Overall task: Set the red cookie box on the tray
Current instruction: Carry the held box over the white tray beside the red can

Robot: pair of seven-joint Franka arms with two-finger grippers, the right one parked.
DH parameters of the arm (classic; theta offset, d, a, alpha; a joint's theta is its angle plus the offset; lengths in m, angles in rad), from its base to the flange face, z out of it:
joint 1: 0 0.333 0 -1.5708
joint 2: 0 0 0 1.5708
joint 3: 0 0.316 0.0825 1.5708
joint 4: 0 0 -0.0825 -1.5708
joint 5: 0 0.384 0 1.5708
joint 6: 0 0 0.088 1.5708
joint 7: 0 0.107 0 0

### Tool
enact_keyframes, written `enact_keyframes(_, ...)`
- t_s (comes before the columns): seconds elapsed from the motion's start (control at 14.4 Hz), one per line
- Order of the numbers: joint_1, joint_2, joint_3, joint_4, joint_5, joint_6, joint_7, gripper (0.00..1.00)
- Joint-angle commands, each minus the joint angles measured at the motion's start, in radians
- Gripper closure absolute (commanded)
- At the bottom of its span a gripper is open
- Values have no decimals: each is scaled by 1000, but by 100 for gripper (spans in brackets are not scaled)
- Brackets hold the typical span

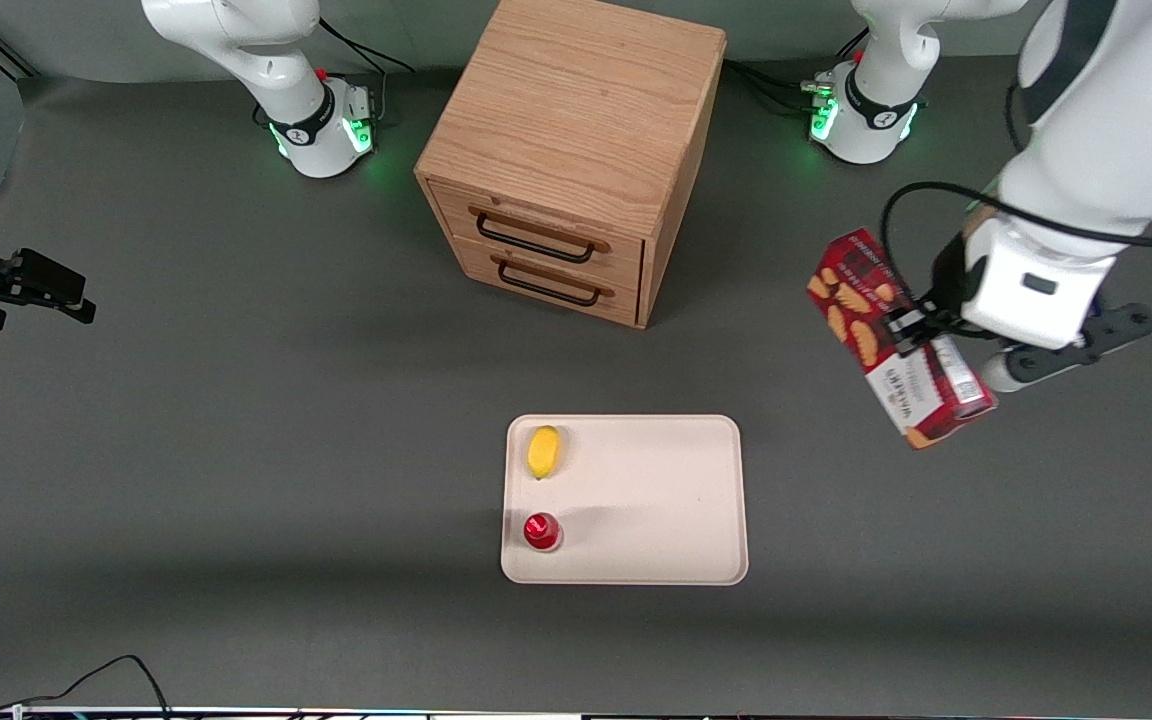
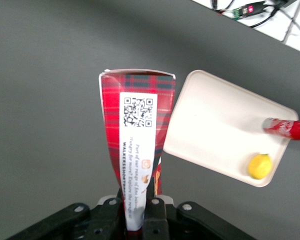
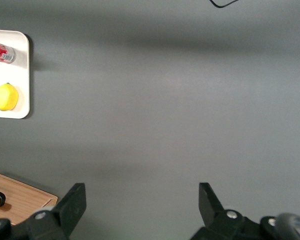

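the claw (image 1: 911,330) is clenched on the red cookie box (image 1: 891,335), holding it tilted in the air above the worktop (image 1: 236,450), toward the working arm's end, apart from the tray (image 1: 666,500), which carries a lemon (image 1: 543,451) and a small red bottle (image 1: 541,531).

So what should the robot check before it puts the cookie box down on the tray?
1. Gripper shut on the red cookie box: ok.
2. Box lifted off the table: ok.
3. Box over the tray: not ok, it hangs off toward the working arm's end.
4. Bare room on the tray: ok; the lemon and red can stand along one edge.
5. Drawer cabinet away from the path: ok.
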Motion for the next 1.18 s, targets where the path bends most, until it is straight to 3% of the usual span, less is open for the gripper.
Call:
enact_keyframes(0.0,-62,63,-5,36,23,62,-119,100)
enact_keyframes(0.49,-165,211,-21,28,143,200,-284,100)
enact_keyframes(1.11,-239,372,-21,17,167,326,-391,100)
